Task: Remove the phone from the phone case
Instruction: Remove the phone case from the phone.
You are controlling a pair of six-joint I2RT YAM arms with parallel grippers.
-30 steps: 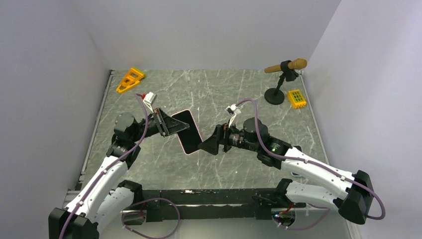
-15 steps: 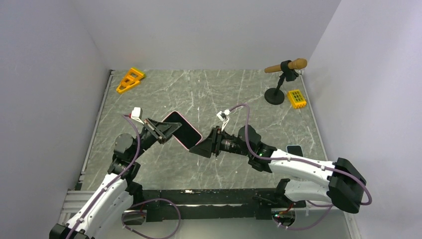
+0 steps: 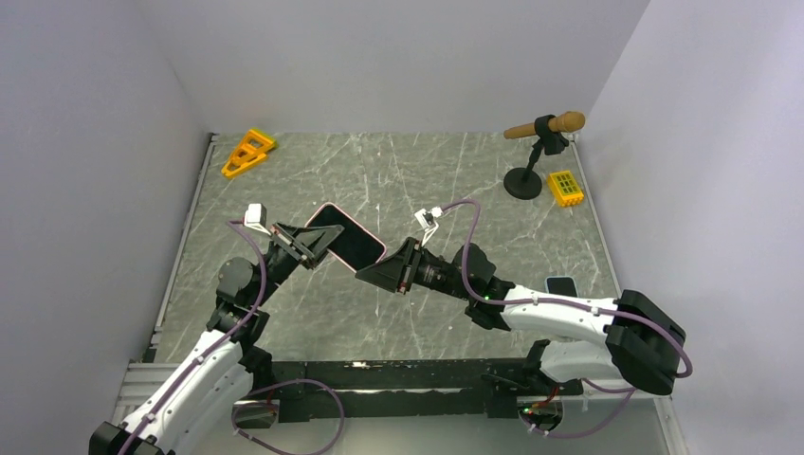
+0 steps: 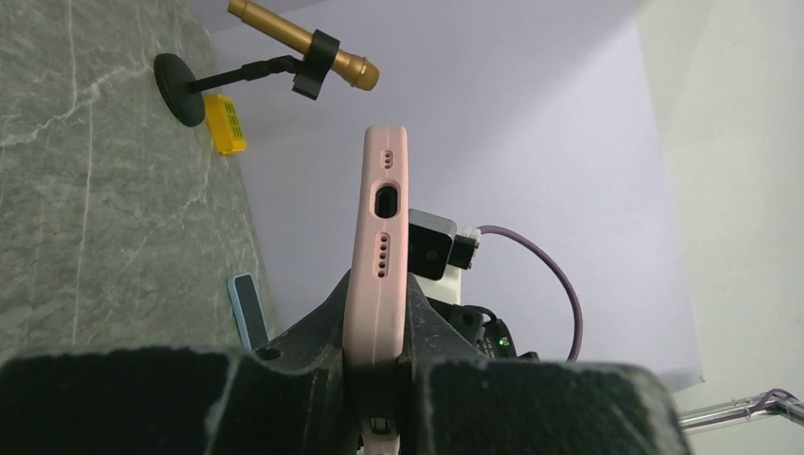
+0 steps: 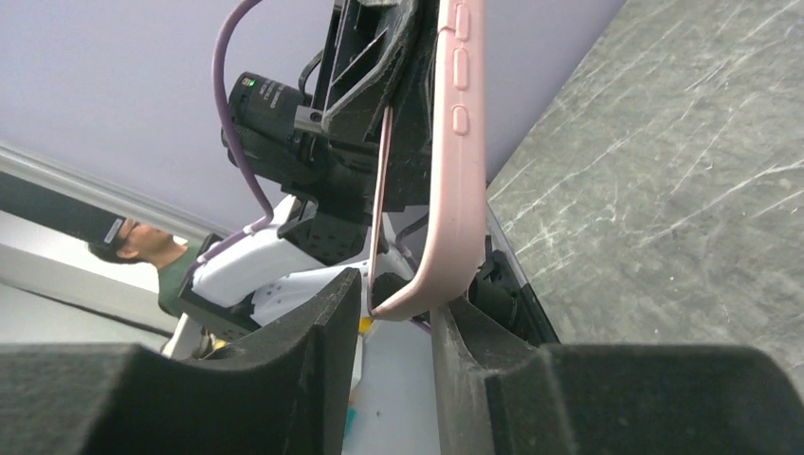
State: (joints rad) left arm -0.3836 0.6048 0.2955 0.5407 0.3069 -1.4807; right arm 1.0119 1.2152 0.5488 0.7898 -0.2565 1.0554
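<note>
A pink phone case (image 4: 377, 237), its port and speaker holes turned to the left wrist camera, is held aloft over the left-centre of the counter (image 3: 417, 171), with the dark-screened phone (image 3: 343, 237) seated inside. One end is clamped by the left claw (image 3: 313, 243); the right claw is still closing around the opposite corner. A microphone stand (image 3: 524, 180) and yellow block (image 3: 564, 188) are seen at the far right corner, a yellow wedge (image 3: 247, 152) at the far left corner and a small dark device (image 3: 560, 284) by the right edge, all well apart.
</note>
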